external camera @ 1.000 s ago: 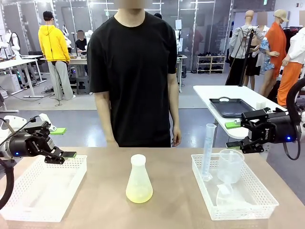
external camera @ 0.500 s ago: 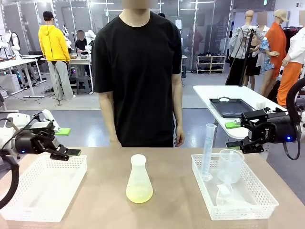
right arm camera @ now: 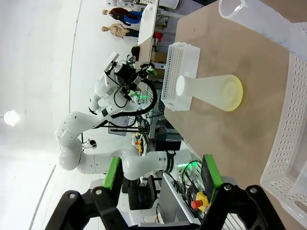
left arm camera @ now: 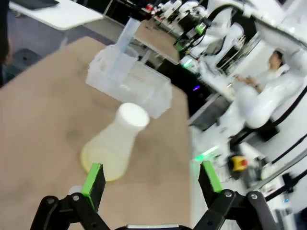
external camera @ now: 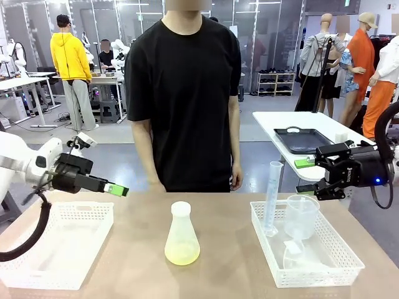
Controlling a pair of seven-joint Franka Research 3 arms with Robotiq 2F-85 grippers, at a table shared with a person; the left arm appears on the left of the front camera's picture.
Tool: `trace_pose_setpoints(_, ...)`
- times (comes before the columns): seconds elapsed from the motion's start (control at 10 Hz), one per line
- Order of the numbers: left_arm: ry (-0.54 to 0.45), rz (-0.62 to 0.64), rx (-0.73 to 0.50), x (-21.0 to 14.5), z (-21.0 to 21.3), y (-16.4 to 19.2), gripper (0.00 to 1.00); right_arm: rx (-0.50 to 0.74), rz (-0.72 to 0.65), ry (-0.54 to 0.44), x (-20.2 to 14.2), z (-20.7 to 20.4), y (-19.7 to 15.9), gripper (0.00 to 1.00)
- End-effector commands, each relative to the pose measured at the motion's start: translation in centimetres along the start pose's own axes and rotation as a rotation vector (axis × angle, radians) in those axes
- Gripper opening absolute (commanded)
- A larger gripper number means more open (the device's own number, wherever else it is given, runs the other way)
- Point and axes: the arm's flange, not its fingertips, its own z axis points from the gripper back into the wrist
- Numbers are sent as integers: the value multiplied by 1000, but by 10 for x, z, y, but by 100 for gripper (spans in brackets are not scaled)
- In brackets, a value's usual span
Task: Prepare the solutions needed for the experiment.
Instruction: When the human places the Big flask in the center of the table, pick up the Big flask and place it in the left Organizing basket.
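- The solutions [external camera: 182,254], a shallow pale yellow layer, sit in a flask [external camera: 181,227] at mid-tabletop [external camera: 227,274], between the left basket [external camera: 37,275] and the right basket [external camera: 324,274].
- The left tool [external camera: 116,189] hovers beyond the left basket, jaws wide and empty, aimed at the flask. This looks like the approach step.
- The right tool [external camera: 305,175] hangs wide open behind the right basket.
- Next, probably: align on the flask's neck and close gently.

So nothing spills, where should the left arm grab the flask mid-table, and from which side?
Probably the flask by its neck, just under the mouth, coming in level from the robot's left. It stands upright on the table, and the cone below flares and slopes, so fingers would likely slip there.
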Motion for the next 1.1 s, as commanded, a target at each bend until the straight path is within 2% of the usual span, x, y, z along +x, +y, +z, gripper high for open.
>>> trace_pose_setpoints(0.0, 50, -209, 148, -8, -15, 0, 100, 9, 5, 2, -1, 0, 2, 82)
trace_pose_setpoints(0.2, 86, -348, 219, -7, -29, 5, 100, 9, 5, 2, -1, 0, 2, 82)
trace_pose_setpoints(0.3, 112, -341, 216, -7, -33, 7, 100, 9, 5, 2, -1, 0, 2, 82)
trace_pose_setpoints(0.4, 95, -302, 154, 0, -17, 6, 100, 9, 5, 2, -1, 0, 2, 82)
trace_pose_setpoints(1.0, 103, -317, 169, -2, -18, 8, 100, 9, 5, 2, -1, 0, 2, 82)
